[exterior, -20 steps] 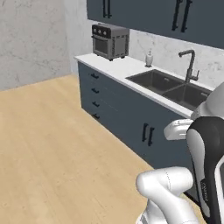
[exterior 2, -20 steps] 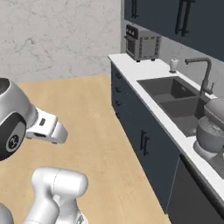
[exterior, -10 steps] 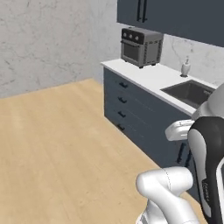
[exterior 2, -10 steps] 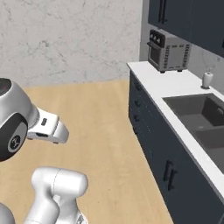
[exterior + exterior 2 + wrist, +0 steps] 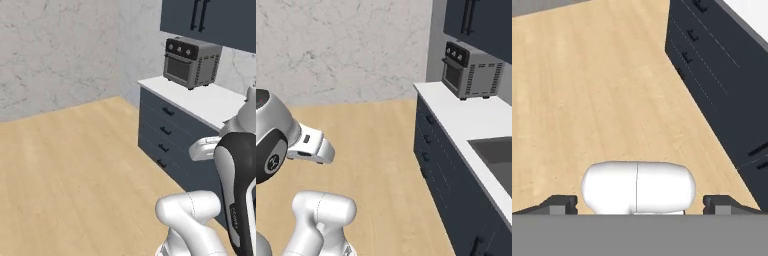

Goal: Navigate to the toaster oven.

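end effector [image 5: 637, 204] spread empty, toaster oven [image 5: 192, 61] on counter [image 5: 210, 102]

Landmark: small boxy grey-metal toaster oven [image 5: 192, 61] [image 5: 471, 70]. It stands on the white tabletop [image 5: 210, 102] [image 5: 476, 125], at the tabletop's far end, back against the wall. Directly above the oven hangs the dark upper cabinet [image 5: 215, 22] [image 5: 483, 25]. Below the oven, under the tabletop, sits the dark drawer stack [image 5: 170, 137] [image 5: 431, 150] [image 5: 712, 70]. The recessed sink basin [image 5: 496, 157] is set into the tabletop, nearer the robot than the oven. The light wooden floor [image 5: 75, 170] [image 5: 376, 160] [image 5: 597, 90] spreads left of the oven's cabinet run. The marbled grey wall [image 5: 55, 50] [image 5: 341, 50] stands left of the oven, behind the floor.
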### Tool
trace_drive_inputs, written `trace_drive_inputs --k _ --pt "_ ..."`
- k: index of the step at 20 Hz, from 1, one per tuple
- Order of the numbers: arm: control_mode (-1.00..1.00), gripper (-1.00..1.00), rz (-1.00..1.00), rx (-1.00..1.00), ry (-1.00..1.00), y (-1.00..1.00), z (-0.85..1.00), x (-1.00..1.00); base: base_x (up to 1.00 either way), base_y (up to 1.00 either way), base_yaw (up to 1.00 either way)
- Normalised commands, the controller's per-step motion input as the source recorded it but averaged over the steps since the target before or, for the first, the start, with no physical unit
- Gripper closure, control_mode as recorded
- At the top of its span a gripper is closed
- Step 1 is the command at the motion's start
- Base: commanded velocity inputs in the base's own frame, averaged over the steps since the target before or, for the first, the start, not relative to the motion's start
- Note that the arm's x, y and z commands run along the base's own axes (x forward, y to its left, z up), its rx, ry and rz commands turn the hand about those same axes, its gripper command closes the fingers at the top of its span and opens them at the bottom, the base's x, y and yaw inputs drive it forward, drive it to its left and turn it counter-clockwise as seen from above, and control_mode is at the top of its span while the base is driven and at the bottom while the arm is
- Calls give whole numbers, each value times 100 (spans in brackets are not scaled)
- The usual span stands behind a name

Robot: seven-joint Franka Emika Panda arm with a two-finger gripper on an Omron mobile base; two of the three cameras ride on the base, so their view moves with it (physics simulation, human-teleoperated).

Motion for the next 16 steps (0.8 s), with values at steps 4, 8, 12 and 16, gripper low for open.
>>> trace_drive_inputs --k 4,8,12,16 --pt "100 -100 0 0 0 0 0 0 100 13 -2" --pt "100 -100 0 0 0 0 0 0 100 39 -24" --pt "100 -100 0 0 0 0 0 0 100 52 -33" --pt "100 -100 0 0 0 0 0 0 100 66 -49"
